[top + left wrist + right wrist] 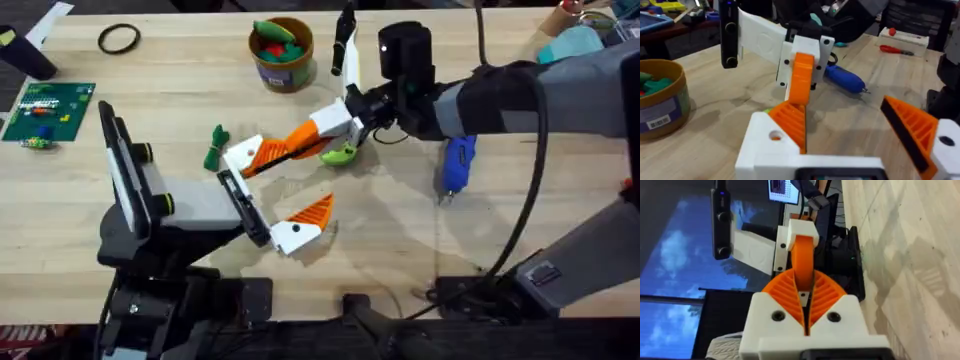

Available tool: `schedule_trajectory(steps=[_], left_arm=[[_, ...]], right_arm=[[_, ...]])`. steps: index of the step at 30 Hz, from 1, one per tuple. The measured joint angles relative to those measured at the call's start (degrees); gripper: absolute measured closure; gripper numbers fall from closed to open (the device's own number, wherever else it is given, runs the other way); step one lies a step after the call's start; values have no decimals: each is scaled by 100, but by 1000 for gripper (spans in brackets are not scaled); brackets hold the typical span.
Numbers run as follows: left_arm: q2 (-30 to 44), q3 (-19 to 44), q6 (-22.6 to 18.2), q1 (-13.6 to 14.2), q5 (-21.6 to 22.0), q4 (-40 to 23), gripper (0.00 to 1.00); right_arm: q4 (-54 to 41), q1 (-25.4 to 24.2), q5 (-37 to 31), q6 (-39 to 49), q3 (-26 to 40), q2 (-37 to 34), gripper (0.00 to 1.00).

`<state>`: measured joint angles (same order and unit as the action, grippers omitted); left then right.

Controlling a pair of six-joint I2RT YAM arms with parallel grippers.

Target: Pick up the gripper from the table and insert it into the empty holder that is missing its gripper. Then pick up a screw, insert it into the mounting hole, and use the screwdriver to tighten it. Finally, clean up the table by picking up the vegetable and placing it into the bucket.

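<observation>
Step in hand: the first one, fitting the gripper piece (pixel 258 155) into the holder (pixel 245 195) at the tip of the left arm.

The right fingers (pixel 290 142) reach across the middle and are clamped shut on the piece's orange ribbed part. Its white base sits at the far end of the holder's black rail. It looks seated or nearly so, but I can't tell if it's fully home.

The left arm's fingers (pixel 840 107) are spread wide w/ nothing between them. The far one is the piece being fitted.

Mounting hole (pixel 775 135) shows in the white base in the left wrist view, and I can't make out a screw head in it.

Rest of the job looks untouched:
- Screwdriver (pixel 458 165) lies on the tabletop (pixel 420 240), right of the work.
- Vegetable (pixel 215 147) lies just beside the holder's far end.
- Bucket (pixel 280 72) stands at the far side w/ toy bits in it.

Next, probably: push the piece fully along the rail, keeping it square to the bracket, then let go w/o dragging it back out. After that, find a screw. None is clear enough to point to. The left arm should hold steady so the hole stays reachable.
</observation>
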<state>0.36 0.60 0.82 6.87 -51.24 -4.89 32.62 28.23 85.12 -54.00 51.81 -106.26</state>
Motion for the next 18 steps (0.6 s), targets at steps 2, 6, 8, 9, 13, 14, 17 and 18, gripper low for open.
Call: schedule_trajectory(steps=[2, 6, 8, 9, 13, 14, 17, 18], left_arm=[[2, 0, 2, 0, 2, -2, 17], [0, 0, 2, 0, 4, -2, 17], [0, 0, 4, 0, 10, -2, 17], [0, 0, 4, 0, 15, -2, 17], [0, 0, 6, 0, 22, -2, 17], [2, 0, 7, 0, 22, -2, 17], [0, 0, 7, 0, 3, -2, 17], [0, 0, 7, 0, 4, -2, 17]], right_arm=[[0, 0, -11, 0, 0, 2, 994], [0, 0, -48, -4, 0, 2, 994], [2, 0, -89, -17, 0, 2, 994], [4, 0, -111, -34, 0, 2, 994], [13, -6, -141, -117, 0, 2, 994], [15, -17, -150, -146, 0, 2, 994], [21, -39, -165, -240, 0, 2, 994], [20, -41, -174, -283, 0, 2, 994]])
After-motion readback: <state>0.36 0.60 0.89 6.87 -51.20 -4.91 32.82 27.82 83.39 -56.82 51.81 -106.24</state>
